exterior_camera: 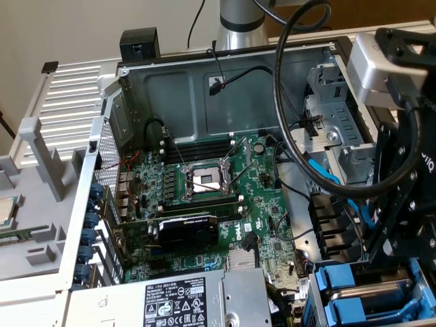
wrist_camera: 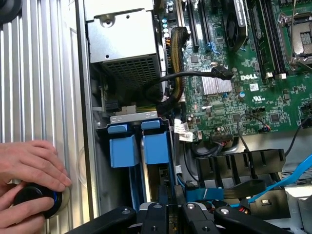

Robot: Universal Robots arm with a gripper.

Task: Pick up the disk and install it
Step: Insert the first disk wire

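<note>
The disk (wrist_camera: 156, 148) stands on edge in the drive bay, and I see its bright blue rail and a thin metal side. My gripper (wrist_camera: 169, 195) hangs directly over it, its dark fingers drawn close together on the disk's upper edge. In the exterior view the black gripper (exterior_camera: 381, 252) reaches down at the case's right side, just above the blue rails of the disk (exterior_camera: 340, 283). Most of the disk's body is hidden inside the bay.
A second blue-railed carrier (wrist_camera: 122, 151) sits beside the disk. The grey power supply (wrist_camera: 124, 46), the green motherboard (exterior_camera: 225, 197) and black cables (wrist_camera: 195, 75) crowd the case. A person's hand (wrist_camera: 29, 165) rests on a black knob (wrist_camera: 34, 200) outside the case wall.
</note>
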